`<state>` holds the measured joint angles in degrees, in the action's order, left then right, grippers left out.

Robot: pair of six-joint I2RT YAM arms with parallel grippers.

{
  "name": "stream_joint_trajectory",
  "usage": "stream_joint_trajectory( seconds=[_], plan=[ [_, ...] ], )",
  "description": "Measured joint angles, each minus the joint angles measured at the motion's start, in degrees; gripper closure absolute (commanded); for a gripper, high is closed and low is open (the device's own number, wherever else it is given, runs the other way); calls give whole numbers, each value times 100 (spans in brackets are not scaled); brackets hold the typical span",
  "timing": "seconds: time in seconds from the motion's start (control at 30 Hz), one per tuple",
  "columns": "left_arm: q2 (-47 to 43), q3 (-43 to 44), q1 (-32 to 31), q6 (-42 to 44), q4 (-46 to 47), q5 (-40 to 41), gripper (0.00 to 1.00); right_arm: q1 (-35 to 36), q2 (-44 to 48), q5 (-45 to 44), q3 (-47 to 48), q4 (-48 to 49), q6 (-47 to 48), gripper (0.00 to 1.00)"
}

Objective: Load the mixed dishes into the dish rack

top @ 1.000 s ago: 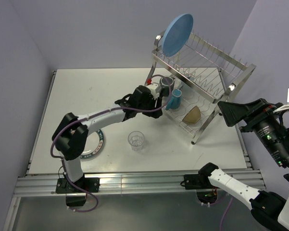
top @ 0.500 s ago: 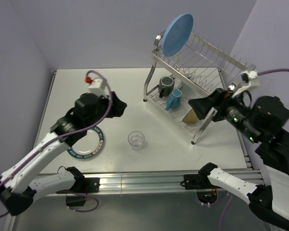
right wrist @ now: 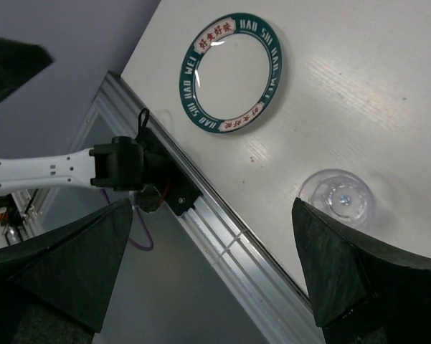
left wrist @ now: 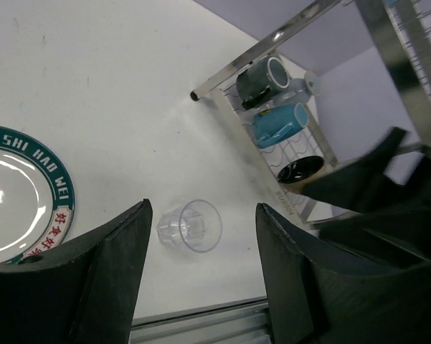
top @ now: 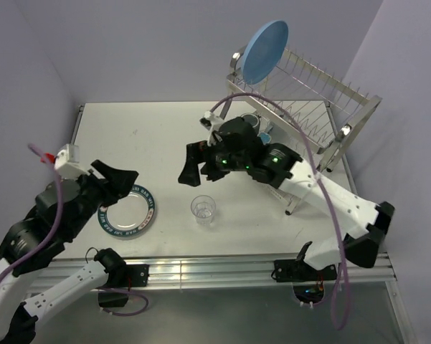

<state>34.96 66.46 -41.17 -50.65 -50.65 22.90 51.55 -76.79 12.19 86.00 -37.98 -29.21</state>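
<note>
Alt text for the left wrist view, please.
Clear glass sits on the table, seen between the open fingers of the left gripper. A teal-rimmed plate lies left; the rack upper right holds a dark mug, blue cup and black bowl.

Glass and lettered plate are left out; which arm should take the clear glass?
Right, likely: the right claw, open, hangs close to the clear glass; the left claw sits back by the lettered plate.

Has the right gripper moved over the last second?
Yes. The right gripper swung leftward across the dish rack, from its right side to over the table near the clear glass.
</note>
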Motion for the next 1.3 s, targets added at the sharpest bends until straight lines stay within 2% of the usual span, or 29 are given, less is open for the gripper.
stream_joint_trajectory(
  seconds=[0.17, 0.5, 0.77, 0.8, 1.3],
  plan=[
    [-485, 361, 0, -262, -214, -13, 37, 28, -890, 382, -4, 538, -166, 2],
    [-811, 472, 0, -612, -289, -129, 38, 136, -3047, 1211, 369, 1060, -389, 16],
    [-809, 533, 0, -754, -273, -332, 40, 136, -4022, 1510, 973, 1274, -525, 25],
    [-809, 533, 0, -765, -267, -356, 40, 136, -4142, 1537, 1075, 1303, -546, 30],
    [-811, 667, 0, -1102, -210, -577, 42, 136, -5744, 1453, 2081, 1388, -627, 41]
  ],
)
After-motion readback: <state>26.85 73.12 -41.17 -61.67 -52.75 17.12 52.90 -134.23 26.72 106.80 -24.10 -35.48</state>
